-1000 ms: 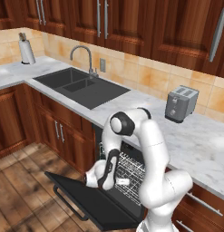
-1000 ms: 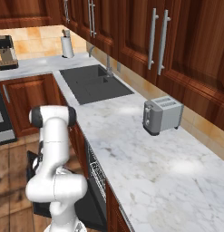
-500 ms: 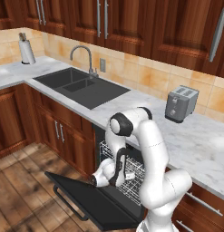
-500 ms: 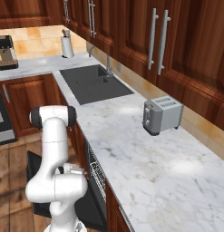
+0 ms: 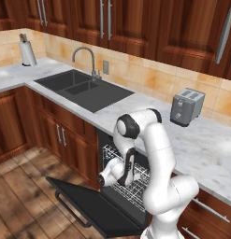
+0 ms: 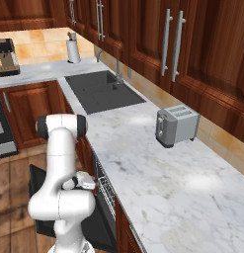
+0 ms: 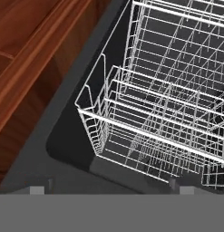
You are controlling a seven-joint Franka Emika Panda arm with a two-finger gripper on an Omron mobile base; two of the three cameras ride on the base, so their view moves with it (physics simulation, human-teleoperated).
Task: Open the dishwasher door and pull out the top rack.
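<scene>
The dishwasher door (image 5: 96, 212) lies folded down flat and open, its bar handle (image 5: 71, 209) at the near edge; the door (image 6: 37, 185) also shows behind the arm. In the dark opening sits the silver-white wire top rack (image 5: 118, 158), seen edge-on as the rack (image 6: 105, 190) under the counter. My gripper (image 5: 127, 179) hangs low in front of the opening, pointing into it. My gripper (image 7: 111, 190) is open, its fingertips (image 7: 37, 189) wide apart and holding nothing. A wire basket's front rim (image 7: 145, 131) lies just ahead of them; I cannot tell which rack it belongs to.
Brown cabinet doors (image 5: 61, 135) flank the opening on the left. On the marble counter (image 5: 201, 144) stands a toaster (image 5: 186, 106), with the sink (image 5: 84, 86) and faucet to its left. Wooden floor (image 5: 23, 196) spreads in front of the door.
The hand has turned a little towards the dishwasher opening and stayed low in front of the racks. The door remains flat open.
</scene>
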